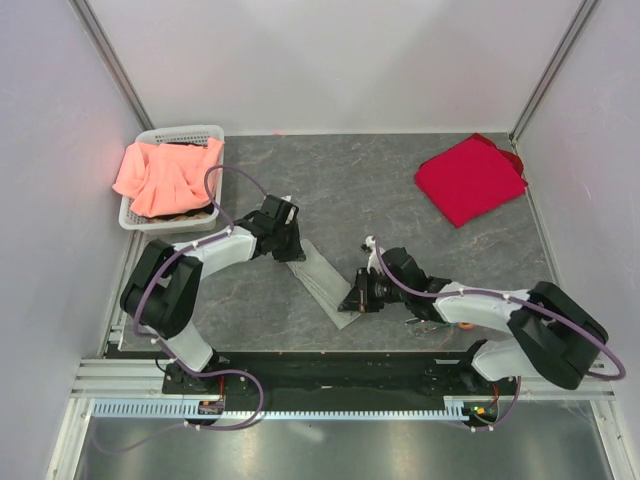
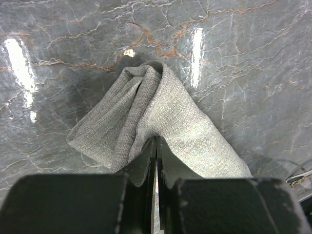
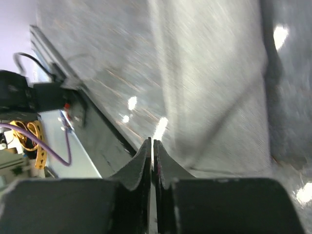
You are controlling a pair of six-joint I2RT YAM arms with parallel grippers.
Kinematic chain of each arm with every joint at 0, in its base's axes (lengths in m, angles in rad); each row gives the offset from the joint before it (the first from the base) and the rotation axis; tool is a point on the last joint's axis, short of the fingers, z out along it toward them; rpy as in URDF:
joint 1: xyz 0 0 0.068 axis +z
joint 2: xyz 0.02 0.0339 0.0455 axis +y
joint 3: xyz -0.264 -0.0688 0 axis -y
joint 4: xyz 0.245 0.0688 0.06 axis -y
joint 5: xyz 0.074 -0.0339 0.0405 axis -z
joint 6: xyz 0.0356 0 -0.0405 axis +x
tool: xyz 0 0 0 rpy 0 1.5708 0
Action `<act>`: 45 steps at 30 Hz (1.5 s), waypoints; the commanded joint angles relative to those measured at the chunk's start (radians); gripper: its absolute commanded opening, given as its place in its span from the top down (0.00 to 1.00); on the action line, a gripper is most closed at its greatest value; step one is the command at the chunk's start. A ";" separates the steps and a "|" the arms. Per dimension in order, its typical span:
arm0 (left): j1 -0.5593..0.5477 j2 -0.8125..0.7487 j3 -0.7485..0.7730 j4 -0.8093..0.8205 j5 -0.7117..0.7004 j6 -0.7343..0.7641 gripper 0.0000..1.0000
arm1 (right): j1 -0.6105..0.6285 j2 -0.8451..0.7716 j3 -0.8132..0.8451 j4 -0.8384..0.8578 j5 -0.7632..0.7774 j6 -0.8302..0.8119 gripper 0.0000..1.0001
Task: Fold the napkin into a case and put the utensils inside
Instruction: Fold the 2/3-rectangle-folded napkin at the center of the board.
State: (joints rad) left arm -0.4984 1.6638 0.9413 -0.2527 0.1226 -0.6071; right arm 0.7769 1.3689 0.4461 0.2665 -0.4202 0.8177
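At far left we see a white basket (image 1: 180,131) holding a salmon-orange cloth (image 1: 165,175). Our left gripper (image 2: 156,141) is closed over the far end of the napkin (image 1: 322,276), a folded strip lying mid-scene. The right gripper (image 3: 152,144) is closed at its near end; blur hides any grip. A red cloth (image 1: 468,178) lies far right.

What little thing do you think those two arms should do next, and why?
Probably lift both ends slightly and carry one over the other. The left gripper is closed over one bunched end of the napkin, the right gripper is closed at the other.
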 commanded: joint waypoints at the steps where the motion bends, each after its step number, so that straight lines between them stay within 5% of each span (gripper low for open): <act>1: 0.008 -0.073 0.027 0.009 0.012 0.046 0.91 | -0.007 -0.071 0.152 -0.113 0.064 -0.106 0.89; 9: 0.017 -0.206 0.054 -0.043 0.012 0.033 0.64 | 0.007 0.143 0.169 -0.061 0.109 -0.180 0.89; 12: 0.030 -0.219 0.051 -0.071 0.002 0.040 0.46 | 0.012 0.160 0.141 -0.030 0.112 -0.181 0.90; 15: 0.038 -0.207 0.040 -0.080 -0.008 0.038 0.40 | 0.012 0.142 0.193 -0.094 0.130 -0.207 0.89; 24: 0.047 -0.130 0.047 -0.077 0.005 0.058 0.36 | 0.012 0.200 0.440 -0.219 0.152 -0.295 0.62; 32: 0.055 -0.099 0.045 -0.091 -0.015 0.072 0.39 | 0.010 0.363 0.603 -0.207 0.136 -0.289 0.58; 45: 0.061 -0.170 0.008 -0.103 -0.084 0.056 0.38 | -0.001 0.450 0.615 -0.142 0.103 -0.256 0.58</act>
State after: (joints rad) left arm -0.4442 1.5013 0.9443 -0.3531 0.0746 -0.5808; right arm 0.7803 1.8122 1.0340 0.0696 -0.3012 0.5537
